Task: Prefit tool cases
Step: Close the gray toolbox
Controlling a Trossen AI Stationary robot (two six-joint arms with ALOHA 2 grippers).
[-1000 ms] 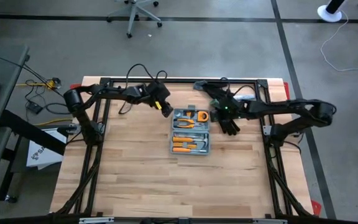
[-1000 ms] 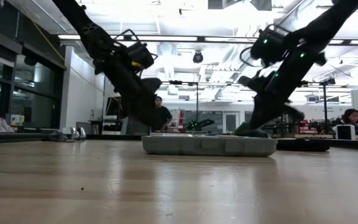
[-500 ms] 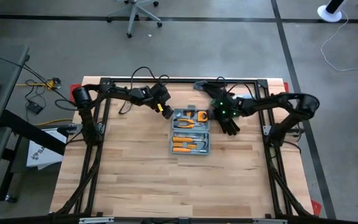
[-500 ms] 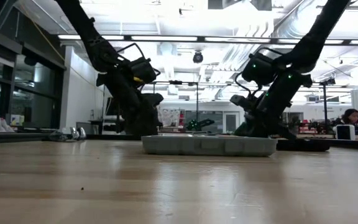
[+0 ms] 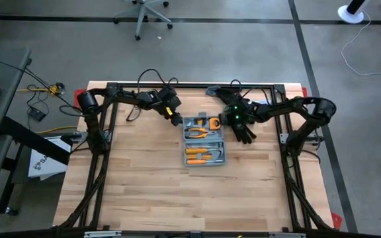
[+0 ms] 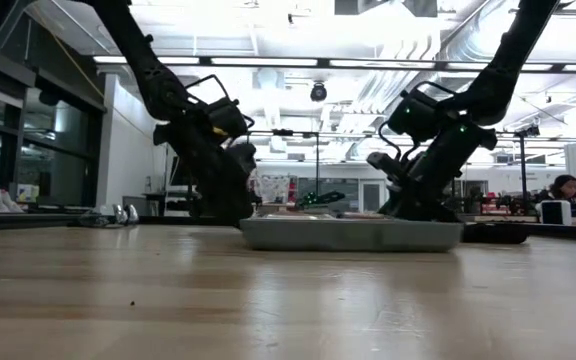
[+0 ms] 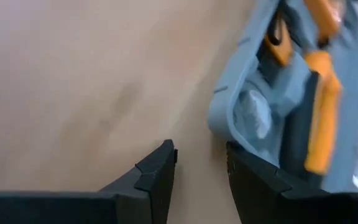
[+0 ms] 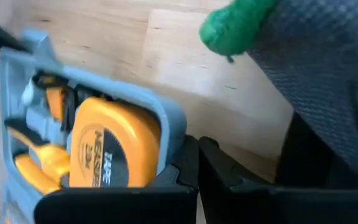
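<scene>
The case (image 5: 204, 141) lies open at upper centre of the worktop (image 5: 144, 192) — shifted slightly right since before. Left tool (image 5: 176, 119) part open at its corner; right tool (image 5: 225, 121) closed beside it.

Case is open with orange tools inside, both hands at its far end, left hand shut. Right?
Not quite: the left hand is open, a gap between its fingers beside the tool case, as the left wrist view shows. The rest holds.
</scene>
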